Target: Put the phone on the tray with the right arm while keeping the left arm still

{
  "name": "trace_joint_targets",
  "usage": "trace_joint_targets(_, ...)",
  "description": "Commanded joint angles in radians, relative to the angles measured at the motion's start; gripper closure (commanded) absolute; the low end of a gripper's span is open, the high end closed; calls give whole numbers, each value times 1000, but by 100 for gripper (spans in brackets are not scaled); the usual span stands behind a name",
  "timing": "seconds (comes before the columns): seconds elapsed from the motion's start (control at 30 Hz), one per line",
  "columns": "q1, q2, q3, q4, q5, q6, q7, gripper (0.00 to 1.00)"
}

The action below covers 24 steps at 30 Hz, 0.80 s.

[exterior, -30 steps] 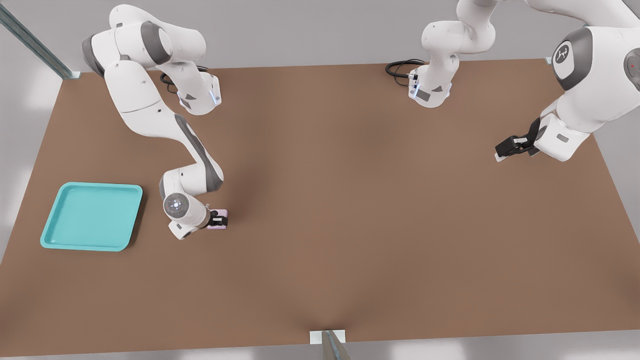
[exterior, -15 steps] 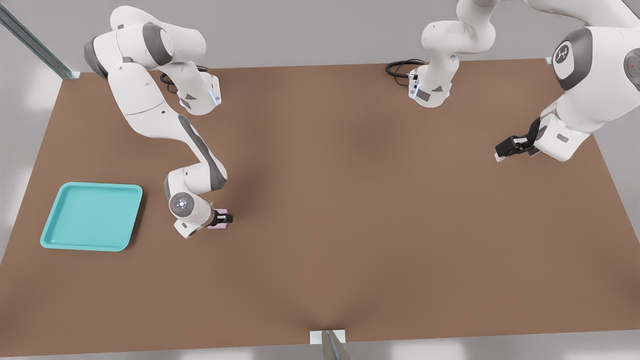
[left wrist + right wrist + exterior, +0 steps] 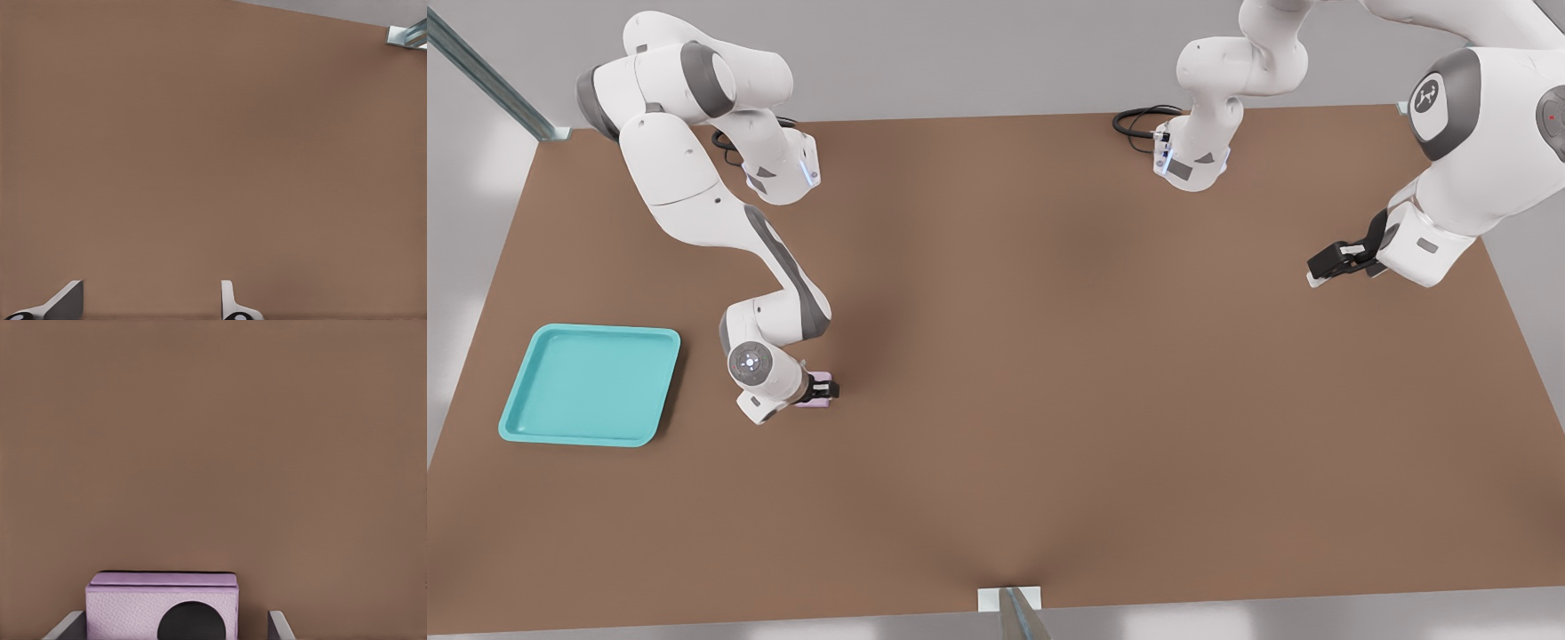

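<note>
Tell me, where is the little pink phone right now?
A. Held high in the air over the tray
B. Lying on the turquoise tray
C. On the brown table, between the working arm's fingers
C: the phone sits on the table at the gripper, its fingers flanking it, well apart from the tray on the front view's left.

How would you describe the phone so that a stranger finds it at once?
Start at the turquoise tray on the brown table. To the front view's right, the right arm's gripper reaches down over the phone. It is a small pale lilac slab with a round black lens.
</note>
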Motion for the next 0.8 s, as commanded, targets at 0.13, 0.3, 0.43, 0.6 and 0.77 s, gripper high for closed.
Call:
trace_joint_targets(0.13,1,7,0,-1,1,12,-10,4)
trace_joint_targets(0.3,-1,2,0,-1,1,10,-10,18)
trace_joint_targets(0.43,-6,-32,1,1,-1,1,-12,20)
trace_joint_targets(0.6,-21,-147,1,9,-1,-69,-10,20)
trace_joint_targets(0.77,-87,-226,1,7,-1,-71,-67,20)
